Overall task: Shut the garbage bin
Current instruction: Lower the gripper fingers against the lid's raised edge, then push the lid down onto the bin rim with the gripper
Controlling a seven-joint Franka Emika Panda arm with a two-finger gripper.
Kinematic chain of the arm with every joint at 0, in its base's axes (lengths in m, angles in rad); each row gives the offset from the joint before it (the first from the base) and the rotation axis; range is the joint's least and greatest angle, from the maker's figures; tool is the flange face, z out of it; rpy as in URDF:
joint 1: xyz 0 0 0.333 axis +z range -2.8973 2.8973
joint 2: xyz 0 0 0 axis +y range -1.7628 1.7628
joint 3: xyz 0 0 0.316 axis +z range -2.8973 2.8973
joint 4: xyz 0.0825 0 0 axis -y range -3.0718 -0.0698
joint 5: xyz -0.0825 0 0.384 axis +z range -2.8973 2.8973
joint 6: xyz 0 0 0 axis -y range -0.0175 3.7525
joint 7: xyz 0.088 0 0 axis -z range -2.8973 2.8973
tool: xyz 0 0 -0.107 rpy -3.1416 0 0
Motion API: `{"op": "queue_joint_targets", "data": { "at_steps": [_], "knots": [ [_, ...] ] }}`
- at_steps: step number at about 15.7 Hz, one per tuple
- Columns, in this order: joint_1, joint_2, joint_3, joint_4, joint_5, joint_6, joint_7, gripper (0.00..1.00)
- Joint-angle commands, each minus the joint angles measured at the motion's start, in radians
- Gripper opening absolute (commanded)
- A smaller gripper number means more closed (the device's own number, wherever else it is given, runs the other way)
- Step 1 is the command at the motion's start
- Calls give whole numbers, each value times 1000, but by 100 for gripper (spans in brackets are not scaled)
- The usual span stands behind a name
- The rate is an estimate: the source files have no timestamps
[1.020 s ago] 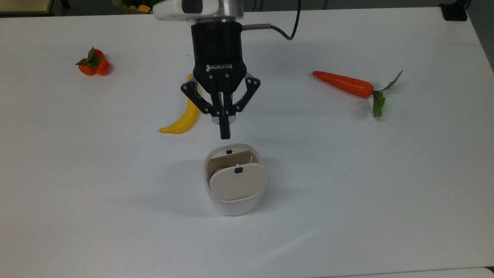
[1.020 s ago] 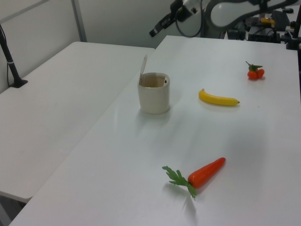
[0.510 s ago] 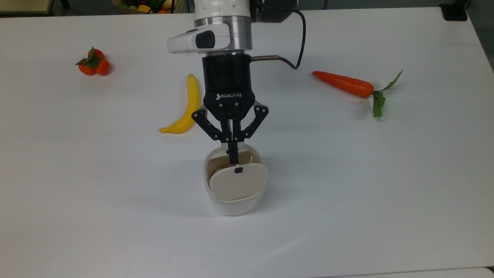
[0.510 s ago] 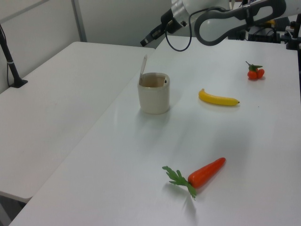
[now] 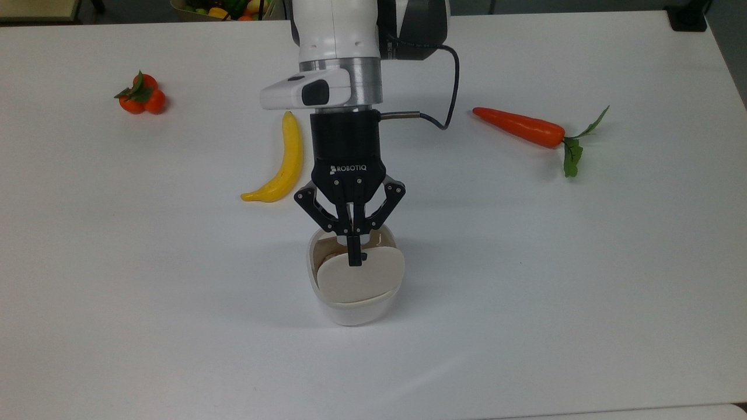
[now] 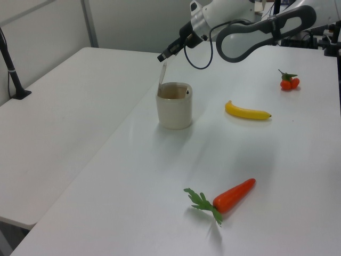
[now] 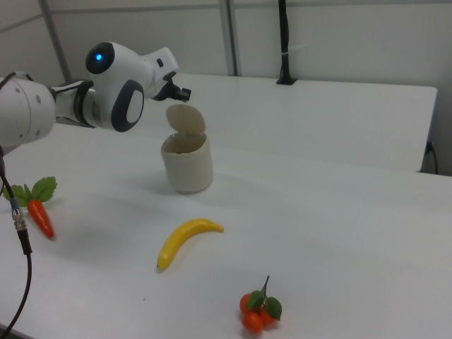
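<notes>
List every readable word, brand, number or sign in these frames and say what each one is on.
"ROBOTIQ", white letters with a small logo mark before them, on the black body of the gripper in the top view.
No other text can be read: the bin, banana, carrot and table carry none.

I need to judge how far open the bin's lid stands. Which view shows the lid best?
The left view: the lid appears edge-on, standing nearly upright above the garbage bin. The right view shows its rounded face, raised. The top view shows its face with the gripper overlapping it.
</notes>
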Motion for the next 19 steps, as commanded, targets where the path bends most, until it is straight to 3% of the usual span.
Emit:
{"op": "queue_joint_targets", "data": {
  "at_steps": [1, 14, 19],
  "knots": [
    [6, 1, -4, -6, 2, 18, 13, 0],
    [-1, -126, -4, -210, 4, -7, 5, 0],
    [-2, -144, -4, -223, 4, -77, 6, 0]
  ]
}}
